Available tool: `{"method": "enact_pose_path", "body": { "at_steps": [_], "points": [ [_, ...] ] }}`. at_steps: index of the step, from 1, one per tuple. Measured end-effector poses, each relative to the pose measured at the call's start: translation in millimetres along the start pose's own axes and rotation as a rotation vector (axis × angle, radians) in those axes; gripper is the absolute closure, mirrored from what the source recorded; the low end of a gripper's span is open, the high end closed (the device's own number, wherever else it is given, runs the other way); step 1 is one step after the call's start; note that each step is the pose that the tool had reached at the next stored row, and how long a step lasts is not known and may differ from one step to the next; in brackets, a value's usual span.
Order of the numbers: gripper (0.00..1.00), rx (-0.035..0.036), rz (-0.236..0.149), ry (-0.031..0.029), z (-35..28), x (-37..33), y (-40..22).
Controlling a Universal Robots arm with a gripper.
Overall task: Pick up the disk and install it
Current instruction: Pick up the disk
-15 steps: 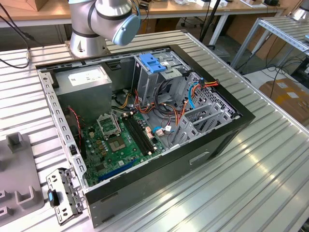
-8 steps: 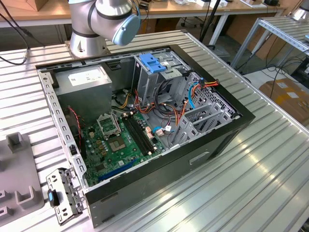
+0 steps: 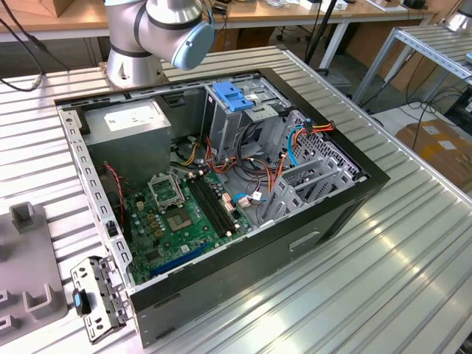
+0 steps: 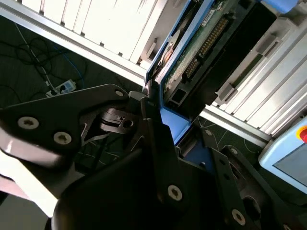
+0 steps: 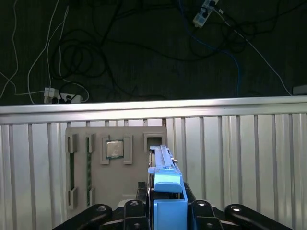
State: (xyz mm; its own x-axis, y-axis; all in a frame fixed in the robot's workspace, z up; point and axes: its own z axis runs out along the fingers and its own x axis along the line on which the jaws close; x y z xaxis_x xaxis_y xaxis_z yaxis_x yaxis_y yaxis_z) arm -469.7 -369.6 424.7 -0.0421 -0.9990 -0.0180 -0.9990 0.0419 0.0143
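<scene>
In both wrist views my gripper (image 5: 168,213) (image 4: 178,136) is shut on the disk (image 5: 165,184), which stands edge-on between the black fingers (image 5: 136,207). Its blue plastic carrier frames the near end. In the second wrist view the disk's (image 4: 201,45) green circuit-board side and connector row show inside the blue frame. The disk hangs above the slatted metal table (image 5: 249,158), over a grey parts tray (image 5: 115,167). The open computer case (image 3: 346,203) lies on the table in the exterior view, with its metal drive cage (image 3: 225,125) at the back.
A blue bracket (image 3: 232,96) tops the drive cage, and a grey power supply box (image 3: 129,129) sits beside it. Cables cross the case's middle above the motherboard (image 3: 177,214). The arm's base (image 3: 140,44) stands behind the case. A grey tray (image 3: 26,273) and a metal bracket (image 3: 96,295) lie at the exterior view's left.
</scene>
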Motion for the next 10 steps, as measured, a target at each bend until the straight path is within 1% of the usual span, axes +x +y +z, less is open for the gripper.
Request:
{"method": "enact_pose_path", "body": {
  "at_steps": [4, 6, 10],
  "points": [
    [0.63, 0.0, 0.0, 0.0001, -8.7, -0.1, 0.1],
    [0.63, -0.0001, 0.0, 0.0001, -18.0, -0.3, 0.3],
    [0.63, 0.0, 0.0, 0.0001, -18.6, -0.3, 0.3]
  ]
}}
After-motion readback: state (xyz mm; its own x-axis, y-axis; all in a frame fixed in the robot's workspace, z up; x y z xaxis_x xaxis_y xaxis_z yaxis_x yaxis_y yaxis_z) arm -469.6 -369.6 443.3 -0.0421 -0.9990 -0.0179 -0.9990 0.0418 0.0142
